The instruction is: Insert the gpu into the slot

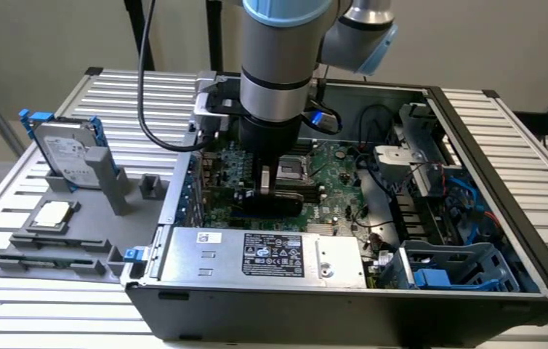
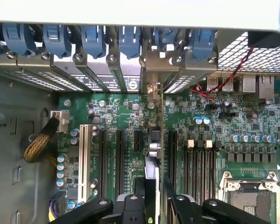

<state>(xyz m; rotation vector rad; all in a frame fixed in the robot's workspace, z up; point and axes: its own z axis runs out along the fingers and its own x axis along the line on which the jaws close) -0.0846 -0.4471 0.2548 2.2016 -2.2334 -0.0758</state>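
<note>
The hand (image 1: 279, 187) hangs inside the open computer case (image 1: 506, 276), which stands on the ribbed counter (image 1: 61, 320). It is part open around the gpu (image 1: 272, 206), with its 2 fingers (image 2: 133, 205) on either side of the thin card. The wrist view shows the gpu on edge over the green motherboard (image 2: 210, 112), between long black connector strips (image 2: 119, 158). Its far end meets the rear brackets (image 2: 98, 74). I cannot tell whether its lower edge is seated.
</note>
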